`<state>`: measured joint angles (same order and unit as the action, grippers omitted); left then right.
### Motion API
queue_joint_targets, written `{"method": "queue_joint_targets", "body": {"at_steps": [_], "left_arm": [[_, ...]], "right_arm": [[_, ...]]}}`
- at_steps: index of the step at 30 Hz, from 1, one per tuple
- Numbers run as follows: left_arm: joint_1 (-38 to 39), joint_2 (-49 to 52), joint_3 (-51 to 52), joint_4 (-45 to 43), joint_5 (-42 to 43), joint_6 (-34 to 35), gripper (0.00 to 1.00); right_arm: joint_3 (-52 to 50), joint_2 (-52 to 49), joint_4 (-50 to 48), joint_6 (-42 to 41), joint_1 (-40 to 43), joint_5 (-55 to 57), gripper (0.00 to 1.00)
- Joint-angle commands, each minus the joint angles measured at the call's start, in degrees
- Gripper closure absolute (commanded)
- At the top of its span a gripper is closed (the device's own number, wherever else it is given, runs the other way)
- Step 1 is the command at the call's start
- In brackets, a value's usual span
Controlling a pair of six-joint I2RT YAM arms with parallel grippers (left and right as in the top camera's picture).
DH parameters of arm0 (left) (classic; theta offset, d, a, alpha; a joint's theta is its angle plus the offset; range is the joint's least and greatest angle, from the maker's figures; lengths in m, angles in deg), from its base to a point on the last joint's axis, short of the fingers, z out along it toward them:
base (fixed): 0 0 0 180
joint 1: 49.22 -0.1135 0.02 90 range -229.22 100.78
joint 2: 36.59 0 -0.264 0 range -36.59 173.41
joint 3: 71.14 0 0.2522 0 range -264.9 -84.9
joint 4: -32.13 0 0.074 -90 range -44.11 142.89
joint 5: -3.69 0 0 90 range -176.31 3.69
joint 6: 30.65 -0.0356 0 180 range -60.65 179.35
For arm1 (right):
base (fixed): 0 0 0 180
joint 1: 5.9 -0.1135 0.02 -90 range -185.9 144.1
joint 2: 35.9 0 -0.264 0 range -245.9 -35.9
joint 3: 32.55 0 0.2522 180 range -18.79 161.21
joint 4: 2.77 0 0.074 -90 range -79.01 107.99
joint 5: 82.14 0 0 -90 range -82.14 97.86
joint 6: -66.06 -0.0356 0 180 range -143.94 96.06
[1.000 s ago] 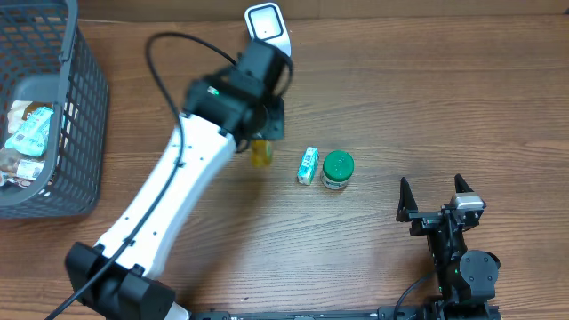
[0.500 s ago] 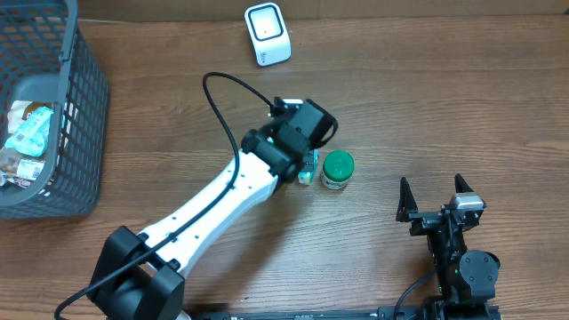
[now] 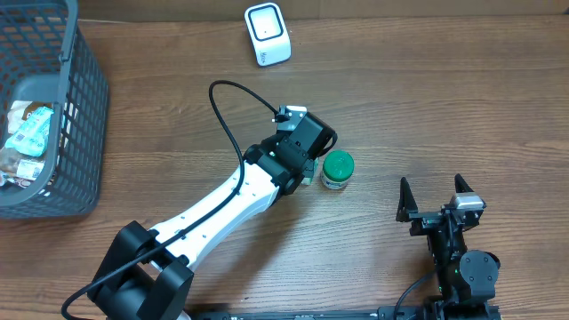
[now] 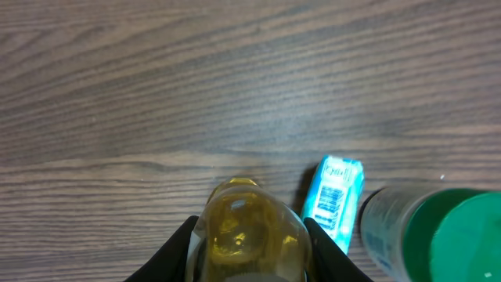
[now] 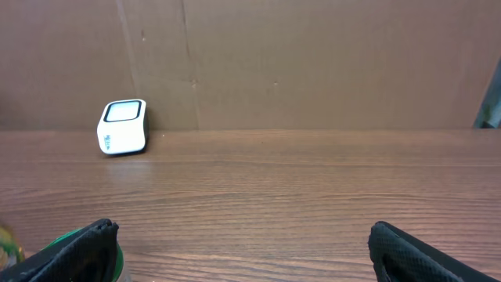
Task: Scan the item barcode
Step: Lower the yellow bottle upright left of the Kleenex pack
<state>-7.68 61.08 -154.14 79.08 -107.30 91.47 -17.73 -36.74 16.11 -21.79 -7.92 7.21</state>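
Now | left tool (image 4: 249, 252) clamped on amber bottle (image 4: 249, 222), arm (image 3: 227, 200) stretched toward centre | right tool (image 3: 433, 190) apart

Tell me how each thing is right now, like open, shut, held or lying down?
left gripper: shut on the yellow bottle
yellow bottle: held between the fingers
right gripper: open, empty
green-lidded jar: upright, lid on
blue packet: lying flat beside the jar
basket: packets inside
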Motion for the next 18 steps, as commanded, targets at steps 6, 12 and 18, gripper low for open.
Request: {"method": "queue_joint_targets", "body": {"at_steps": [6, 12, 18], "left_arm": [[0.1, -0.6, 0.6, -4.3, 2.6, -6.7, 0.8], [-0.7, -0.6, 0.6, -7.9, 3.0, -9.0, 0.79], [-0.7, -0.5, 0.6, -6.5, 9.1, -9.0, 0.79]], "right_arm": [[-0.6, 0.7, -0.3, -0.2, -0.3, -0.1, 0.0], [-0.6, 0.7, -0.3, -0.2, -0.3, -0.1, 0.0], [-0.6, 0.7, -0.3, -0.2, -0.3, -0.1, 0.0]]}}
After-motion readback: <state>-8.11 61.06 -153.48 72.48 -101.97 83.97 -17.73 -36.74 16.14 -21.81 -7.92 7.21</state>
